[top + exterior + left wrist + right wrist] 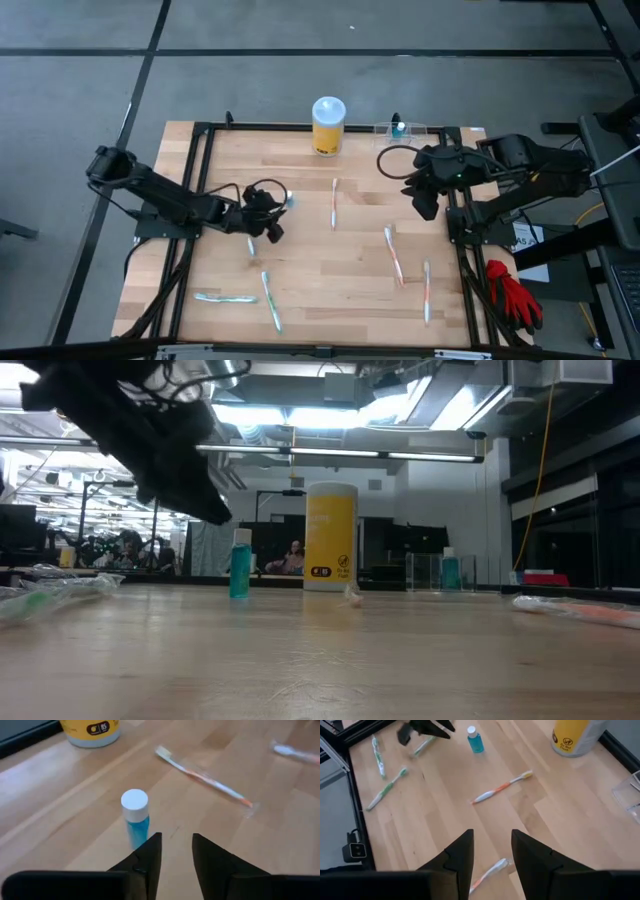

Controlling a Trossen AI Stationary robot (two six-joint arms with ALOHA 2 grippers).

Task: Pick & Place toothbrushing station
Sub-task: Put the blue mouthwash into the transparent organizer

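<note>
- One wooden table [340,270] carries everything, with two dark arms over it.
- The left gripper [176,851] sits at the table's left-middle, its fingers parted with nothing between them, just beside a small blue bottle [135,817] that stands upright and free.
- The right gripper [490,851] hangs above the table's right side, fingers apart and empty.
- One yellow canister [328,126] with a white lid stands at the far edge, middle.
- One clear holder [398,129] sits at the far edge, right of the canister; the low view shows a second blue bottle [450,571] inside it.
- Six toothbrushes show from above: two orange and white ones on the right, one [333,203] in the middle, two green ones near the front left, and one partly hidden under the left gripper.
- One red glove [512,292] lies off the table's right edge.
- The low view alone shows a seated person [294,558] far behind; the right wrist view cuts the holder at its edge.
</note>
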